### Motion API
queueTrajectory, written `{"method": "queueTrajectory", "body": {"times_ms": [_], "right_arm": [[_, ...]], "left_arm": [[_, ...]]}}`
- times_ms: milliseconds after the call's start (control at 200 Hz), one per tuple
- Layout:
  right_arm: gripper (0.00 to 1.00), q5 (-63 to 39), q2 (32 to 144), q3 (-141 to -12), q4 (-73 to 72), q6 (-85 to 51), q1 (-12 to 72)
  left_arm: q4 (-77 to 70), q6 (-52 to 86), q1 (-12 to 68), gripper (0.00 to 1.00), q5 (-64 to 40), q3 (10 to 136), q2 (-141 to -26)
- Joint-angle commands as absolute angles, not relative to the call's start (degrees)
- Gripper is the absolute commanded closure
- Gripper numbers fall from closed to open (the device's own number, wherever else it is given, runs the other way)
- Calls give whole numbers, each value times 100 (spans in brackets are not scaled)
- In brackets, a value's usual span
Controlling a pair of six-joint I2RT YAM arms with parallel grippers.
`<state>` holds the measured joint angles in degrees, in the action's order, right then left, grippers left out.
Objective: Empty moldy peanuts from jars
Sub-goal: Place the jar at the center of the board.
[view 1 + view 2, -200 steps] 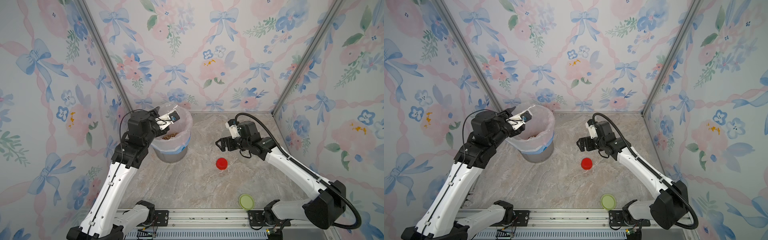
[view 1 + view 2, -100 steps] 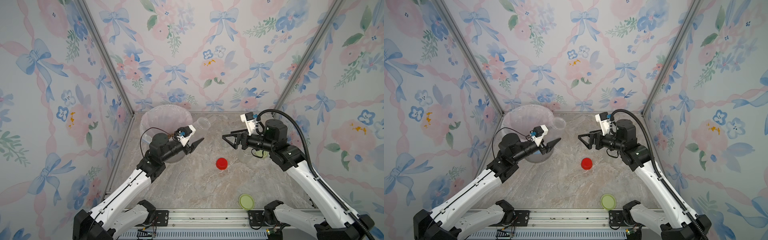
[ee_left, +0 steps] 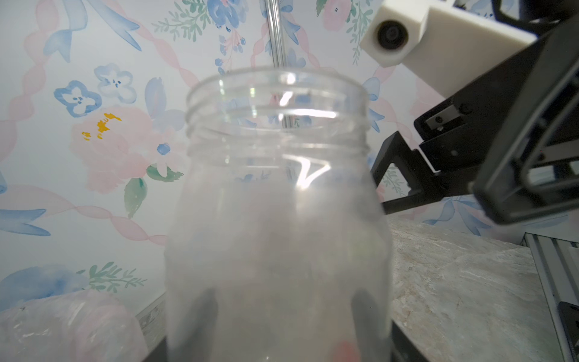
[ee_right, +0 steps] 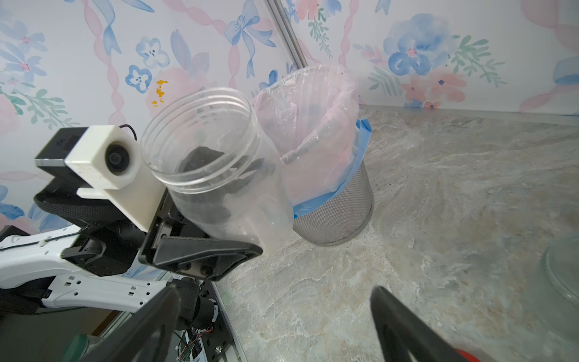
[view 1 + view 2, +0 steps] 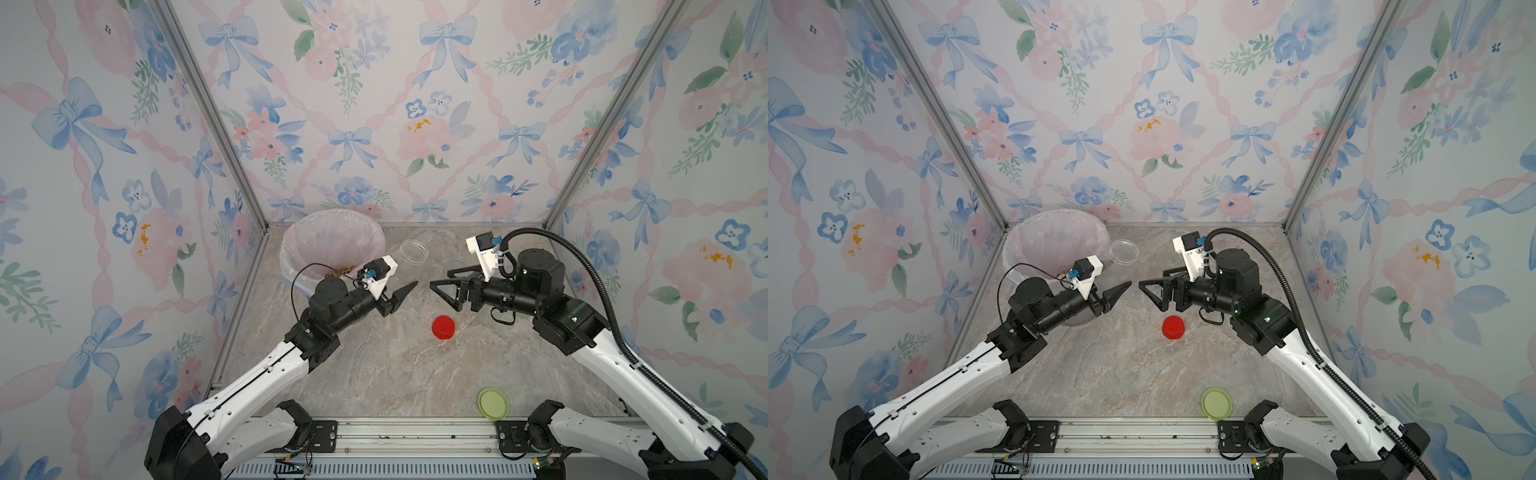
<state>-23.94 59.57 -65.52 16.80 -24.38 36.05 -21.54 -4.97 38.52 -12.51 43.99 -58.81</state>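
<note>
Held jar (image 4: 213, 163): clear, lidless, mouth tilted upward and away from the bin; nothing shows inside it.
Left gripper (image 5: 401, 293): clamped on the lower body of the held jar, above the table beside the bin.
Right gripper (image 5: 440, 278): jaws apart and holding nothing, facing the left gripper with a gap between them.
Bin (image 4: 338, 216): bag-lined mesh basket in the far left corner.
Peanuts (image 5: 338, 272): a light-brown patch at the bottom of the bin.
Red lid (image 5: 443, 327): off, lying on the table below the grippers.
Green lid (image 5: 493, 403): off, lying near the front rail.
Second jar (image 5: 455, 266): partly hidden behind the right gripper; contents and lid cannot be told.
Progress (judged): at least one jar is emptied. Two loose lids suggest two are opened. A third jar, with a green lid, is mostly hidden under the right gripper, so the remainder is uncertain.
</note>
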Motion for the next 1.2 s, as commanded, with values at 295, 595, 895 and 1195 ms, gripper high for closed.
{"method": "queueTrajectory", "body": {"times_ms": [295,595,895,1195], "right_arm": [[3,-2179,6292,-6880,1280,-2241,4023],[2,-2098,6546,-6941,1134,-2211,4131],[2,-1986,6669,-6829,784,-2316,4197],[0,-1855,6914,-6873,932,-2215,4265]], "left_arm": [[-2544,-399,4275,100,-1054,4456,-6298],[-2553,-412,4377,100,-1055,4447,-6287],[-2572,-395,4482,99,-1134,4441,-6382],[-2595,-410,4562,98,-1061,4430,-6405]]}}
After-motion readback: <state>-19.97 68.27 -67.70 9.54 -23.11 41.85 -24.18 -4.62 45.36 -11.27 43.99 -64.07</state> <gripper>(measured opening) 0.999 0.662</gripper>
